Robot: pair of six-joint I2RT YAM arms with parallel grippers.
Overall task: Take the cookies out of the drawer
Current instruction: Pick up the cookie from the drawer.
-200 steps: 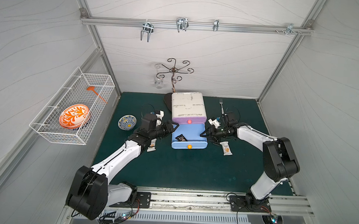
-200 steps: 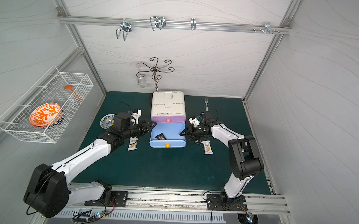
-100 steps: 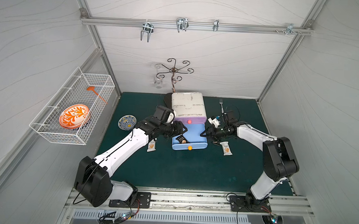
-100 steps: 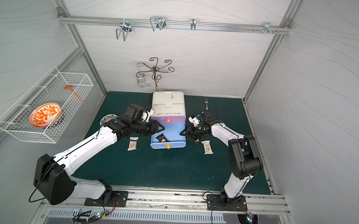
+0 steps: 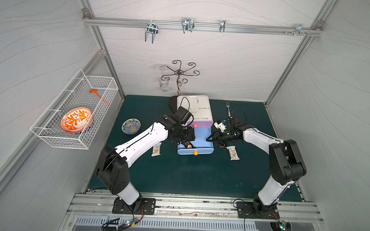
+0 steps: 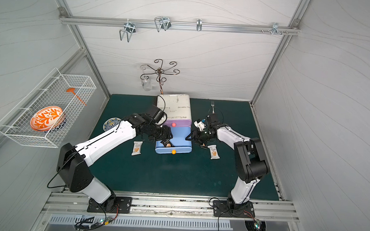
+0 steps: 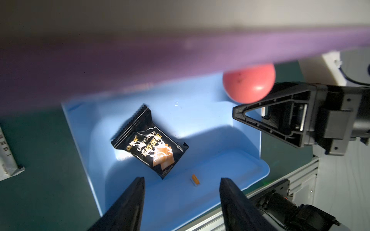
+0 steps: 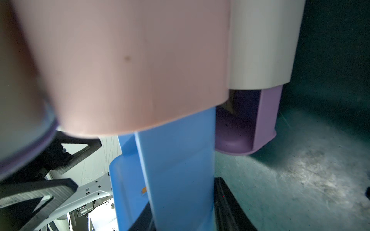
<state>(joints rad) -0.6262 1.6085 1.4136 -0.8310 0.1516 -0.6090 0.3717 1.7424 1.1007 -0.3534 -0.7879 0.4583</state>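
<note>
The blue drawer [image 5: 202,140] stands pulled out of the white cabinet [image 5: 196,106]. One black packet of cookies [image 7: 151,146] lies inside it, seen too in both top views [image 5: 188,144] [image 6: 167,143]. Two white packets lie on the green mat, one left [image 5: 156,149] and one right [image 5: 233,153] of the drawer. My left gripper [image 7: 181,180] hangs open over the drawer's floor, just short of the black packet, touching nothing. My right gripper [image 8: 182,200] is shut on the drawer's right side wall [image 8: 176,160], one finger inside and one outside.
Directly over the drawer's back part sits the purple drawer [image 5: 201,123] with its pink knob [image 7: 248,84]. A patterned dish [image 5: 131,126] lies left, a fork [image 5: 228,107] back right. A wire basket [image 5: 75,114] hangs on the left wall. A cup stand [image 5: 178,76] rises behind the cabinet.
My left arm swung right from beside the left white packet to over the open drawer, and its jaws widened. The right arm and the drawer stayed put.
</note>
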